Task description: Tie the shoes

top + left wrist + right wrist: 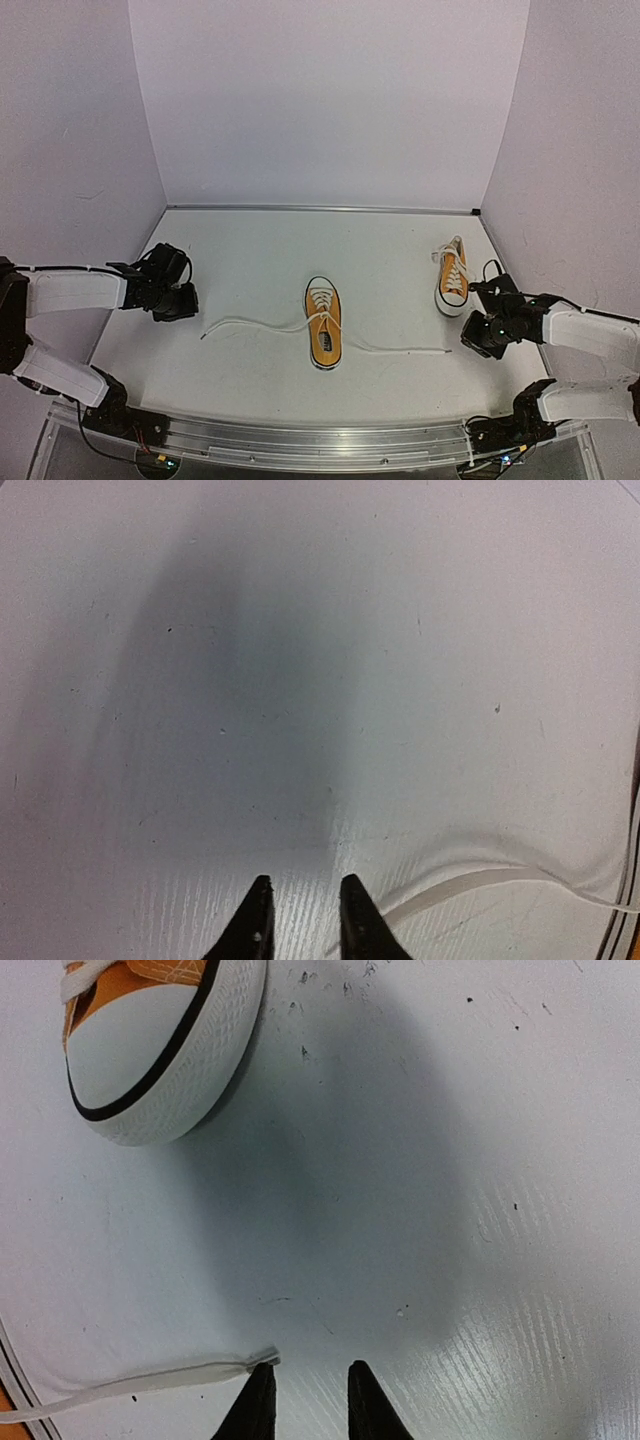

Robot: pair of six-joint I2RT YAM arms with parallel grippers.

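Note:
Two orange-yellow sneakers with white soles stand on the white table. The middle shoe (323,324) has its laces pulled out flat to both sides. Its left lace (245,324) ends near my left gripper (176,301). Its right lace (405,349) ends near my right gripper (479,336). The right shoe (453,276) has laces bunched at its far end. In the left wrist view my left gripper (303,885) is open and empty, with the lace (480,884) lying just right of it. My right gripper (310,1370) is open, and the lace tip (258,1361) lies at its left fingertip (256,1400). The right shoe's toe cap (150,1050) shows at the top left.
White walls enclose the table on the left, back and right. A metal rail (320,442) runs along the near edge between the arm bases. The middle shoe's black-striped sole edge crosses the lower left corner of the right wrist view.

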